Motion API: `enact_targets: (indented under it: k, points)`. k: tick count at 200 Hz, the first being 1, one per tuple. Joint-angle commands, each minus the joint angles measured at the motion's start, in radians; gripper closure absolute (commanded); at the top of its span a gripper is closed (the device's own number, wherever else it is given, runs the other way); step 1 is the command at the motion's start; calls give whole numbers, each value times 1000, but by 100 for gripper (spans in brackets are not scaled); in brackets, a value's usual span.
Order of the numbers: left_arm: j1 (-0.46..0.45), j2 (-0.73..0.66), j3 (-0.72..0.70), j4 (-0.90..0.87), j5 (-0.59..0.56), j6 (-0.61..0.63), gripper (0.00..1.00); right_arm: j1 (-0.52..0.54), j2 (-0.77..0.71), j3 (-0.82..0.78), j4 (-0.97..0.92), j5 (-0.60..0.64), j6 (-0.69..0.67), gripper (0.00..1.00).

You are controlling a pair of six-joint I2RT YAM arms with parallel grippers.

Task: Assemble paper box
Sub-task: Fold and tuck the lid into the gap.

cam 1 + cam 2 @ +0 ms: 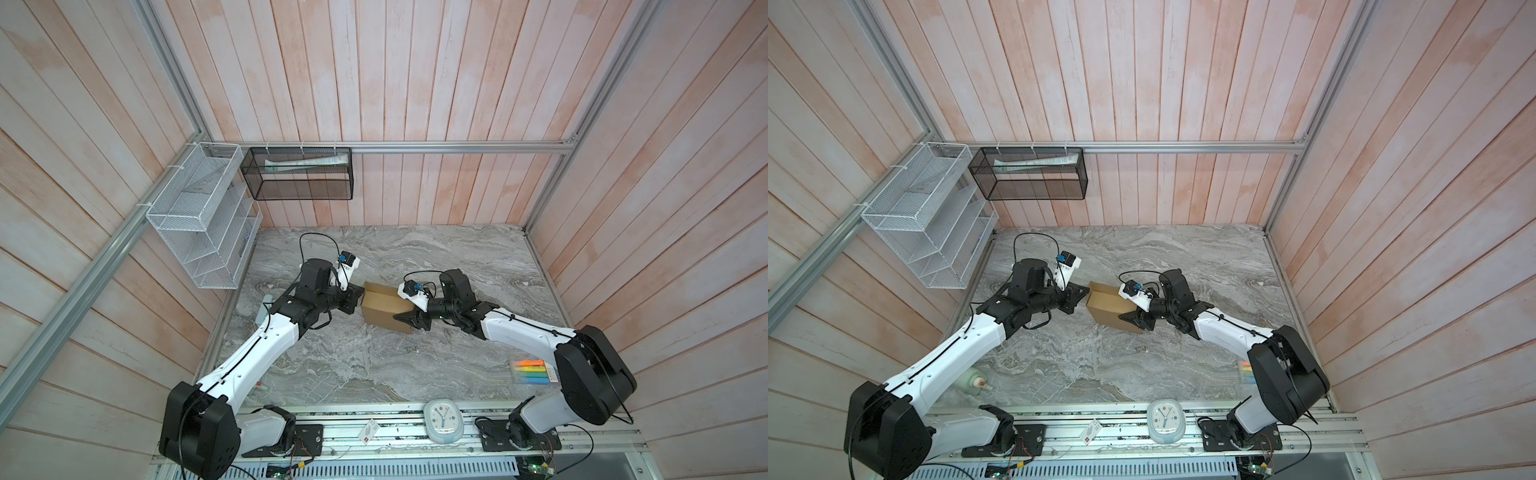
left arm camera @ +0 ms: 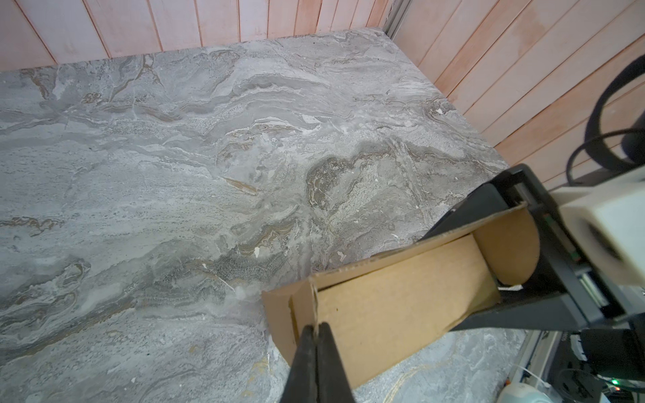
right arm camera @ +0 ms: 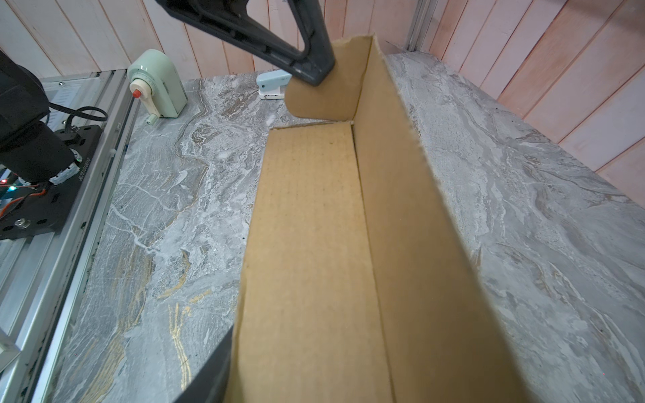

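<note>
Box [image 1: 384, 309] at frame centre held above surface [image 1: 415, 374], part-folded; left claw [image 2: 317, 329] pinched tight on one end wall; right claw [image 1: 406, 322] half-spread, clamping the opposite end.

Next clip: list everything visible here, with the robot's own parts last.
paper box: 1, brown, above table centre, partly folded
table: 1, grey marble
wire rack: 1, white, left wall
mesh basket: 1, black, back rail, papers inside
clock: 1, pale blue, front rail
highlighters: 1 pack, multicoloured, table's right edge
pencil sharpener: 1, mint green, table's front left
stapler-like tool: 1, pale blue, table's left edge
tag: 1, white, front rail
left gripper: black, shut on a box flap
right gripper: black, gripping the box's opposite end
</note>
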Motion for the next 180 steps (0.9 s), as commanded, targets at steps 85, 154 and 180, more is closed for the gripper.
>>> enact_targets:
  k: [85,154,180]
  points:
    - [-29,15,-43,79,7,-73,100,2,20,44,8,-20,12,74]
    - [-36,23,-72,115,-22,-99,100,4,41,53,6,-42,23,74]
    - [-38,25,-88,133,-40,-102,100,3,51,55,6,-48,25,74]
